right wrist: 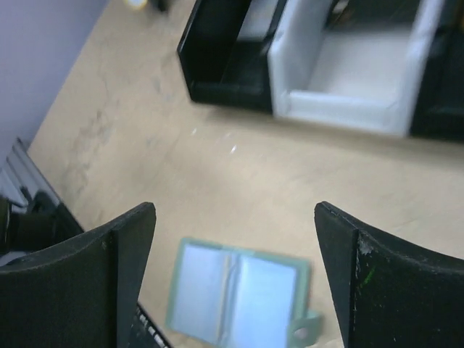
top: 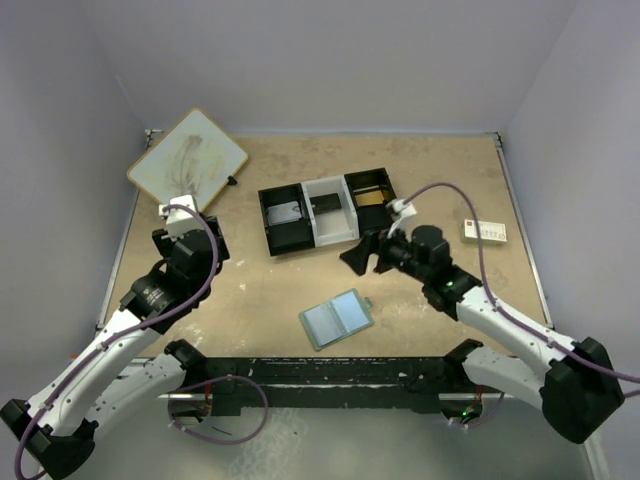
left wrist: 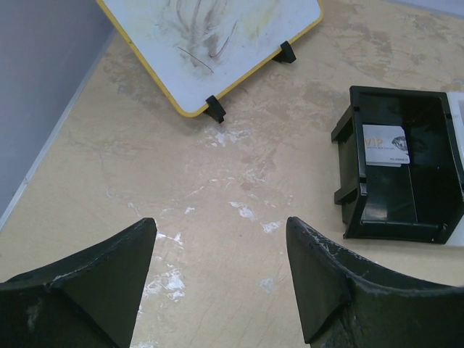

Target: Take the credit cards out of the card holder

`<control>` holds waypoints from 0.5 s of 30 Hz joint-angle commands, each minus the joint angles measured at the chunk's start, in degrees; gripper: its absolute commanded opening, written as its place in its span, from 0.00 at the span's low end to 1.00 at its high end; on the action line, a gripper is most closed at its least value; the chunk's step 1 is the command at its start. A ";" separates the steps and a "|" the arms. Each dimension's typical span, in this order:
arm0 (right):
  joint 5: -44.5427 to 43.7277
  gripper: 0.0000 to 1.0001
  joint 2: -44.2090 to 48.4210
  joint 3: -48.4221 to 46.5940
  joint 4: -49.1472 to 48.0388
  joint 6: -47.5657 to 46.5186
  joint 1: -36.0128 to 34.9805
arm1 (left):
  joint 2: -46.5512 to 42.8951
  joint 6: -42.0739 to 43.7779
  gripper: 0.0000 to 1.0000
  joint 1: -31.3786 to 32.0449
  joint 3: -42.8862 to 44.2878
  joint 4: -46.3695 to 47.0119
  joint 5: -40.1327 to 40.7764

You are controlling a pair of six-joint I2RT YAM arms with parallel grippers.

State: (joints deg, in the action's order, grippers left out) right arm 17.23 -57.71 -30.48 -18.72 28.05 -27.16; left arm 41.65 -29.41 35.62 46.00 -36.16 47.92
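Observation:
The card holder (top: 337, 318) lies open and flat on the table near the front, its pale-blue pocket panels up and its clasp tab at the right. In the right wrist view the card holder (right wrist: 235, 301) sits low, between and below my fingers. My right gripper (top: 360, 260) (right wrist: 235, 206) hovers open between the holder and the tray, with nothing in it. A pale grey credit card (top: 286, 212) (left wrist: 386, 145) lies in the tray's left black compartment. An orange-gold card (top: 369, 198) lies in the right one. My left gripper (top: 195, 255) (left wrist: 221, 221) hangs open over bare table left of the tray.
The three-compartment black-and-white tray (top: 325, 235) (left wrist: 348, 145) (right wrist: 341, 109) stands at mid-table. A yellow-edged whiteboard (top: 188, 160) (left wrist: 217, 36) leans at the back left. A small white box (top: 484, 232) lies at the right. Walls close in the table on three sides.

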 commanded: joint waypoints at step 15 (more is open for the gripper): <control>-38.69 0.69 -23.78 -13.81 22.84 15.18 -39.16 | -0.76 -2.16 0.70 -0.37 1.09 -1.07 6.66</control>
State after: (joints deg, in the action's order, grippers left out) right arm -17.10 -78.67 -39.90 1.54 41.06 -63.61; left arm 41.36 -30.87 35.62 46.00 -37.60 52.12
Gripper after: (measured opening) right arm 0.697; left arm 0.703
